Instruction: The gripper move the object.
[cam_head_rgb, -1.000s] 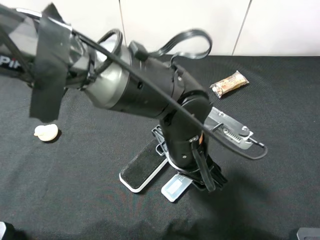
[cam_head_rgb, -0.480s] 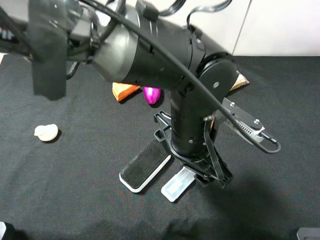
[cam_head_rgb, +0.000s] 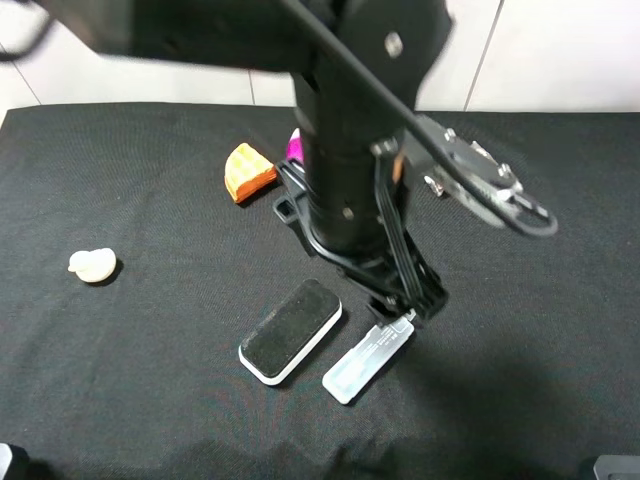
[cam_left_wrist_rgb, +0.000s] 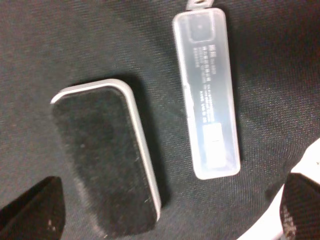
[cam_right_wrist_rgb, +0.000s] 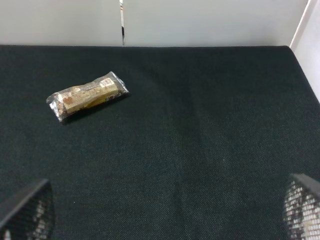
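We see the left gripper poised over the black cloth, its fingers spread wide with nothing between them. The case lies flat on the cloth below the gripper, and neither finger touches it. An eraser lies alongside the case, a narrow gap between them. The right gripper is spread wide too, above the cloth, well apart from a wrapped snack.
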